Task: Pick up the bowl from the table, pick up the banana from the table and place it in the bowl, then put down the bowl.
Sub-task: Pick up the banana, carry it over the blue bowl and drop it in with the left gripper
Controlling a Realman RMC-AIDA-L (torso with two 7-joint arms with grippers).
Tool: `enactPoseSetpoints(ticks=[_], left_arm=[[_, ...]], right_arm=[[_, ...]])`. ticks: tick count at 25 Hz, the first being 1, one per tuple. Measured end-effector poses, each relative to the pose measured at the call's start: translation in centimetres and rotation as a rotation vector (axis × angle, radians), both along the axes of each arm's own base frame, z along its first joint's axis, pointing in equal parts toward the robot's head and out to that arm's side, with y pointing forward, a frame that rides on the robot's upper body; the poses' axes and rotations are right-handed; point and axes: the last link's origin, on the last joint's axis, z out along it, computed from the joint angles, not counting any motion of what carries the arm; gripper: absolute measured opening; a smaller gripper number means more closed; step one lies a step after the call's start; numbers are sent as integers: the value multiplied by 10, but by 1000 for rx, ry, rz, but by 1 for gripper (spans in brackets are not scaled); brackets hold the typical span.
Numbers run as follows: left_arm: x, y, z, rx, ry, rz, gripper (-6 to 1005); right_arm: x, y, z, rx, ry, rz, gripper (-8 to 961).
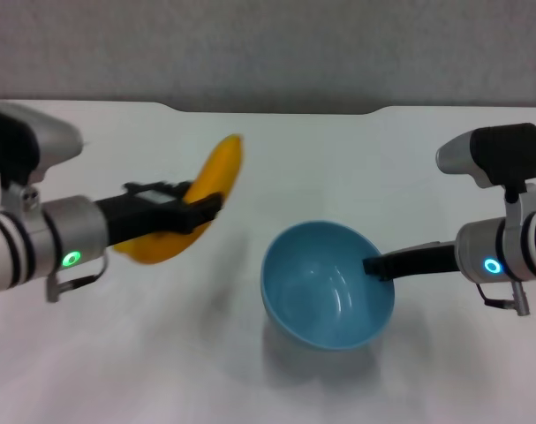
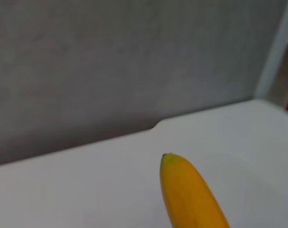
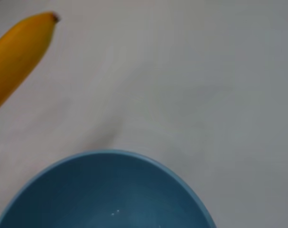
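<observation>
In the head view my left gripper [image 1: 206,210] is shut on the yellow-orange banana [image 1: 219,172], holding it tilted in the air over the left half of the white table [image 1: 276,141]. The banana's free end points up and away; the same banana [image 2: 191,199] fills the low part of the left wrist view, and the banana [image 3: 18,54] also shows in the right wrist view. To its right the light blue bowl [image 1: 325,287] hangs tilted above the table, with my right gripper [image 1: 378,265] shut on its right rim. The bowl [image 3: 106,194] looks empty inside.
The tabletop has a shallow notch [image 1: 276,110] in its far edge, with a grey wall [image 1: 268,44] behind it. A bowl shadow lies on the table under the bowl.
</observation>
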Motion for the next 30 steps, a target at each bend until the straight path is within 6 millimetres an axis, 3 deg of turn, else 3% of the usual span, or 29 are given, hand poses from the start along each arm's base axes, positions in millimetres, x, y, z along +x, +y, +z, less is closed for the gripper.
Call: enactPoseSetpoints(ticks=[4,11,22,30], left_arm=[[34,-1,1,-9,-159,-46,506],[52,-1,10,2,-354,-27,506],[56,-7,-5,-73,-546,-4,506],[70,-7,-4,-123,-643,-33,506]], right_arm=[[-5,4,-3,1,25,-4,28],[-10,6,-7,8,45,3,27],[-23,15,-8,21,61,21,27],[-26,20,-13,14,72,28,27]])
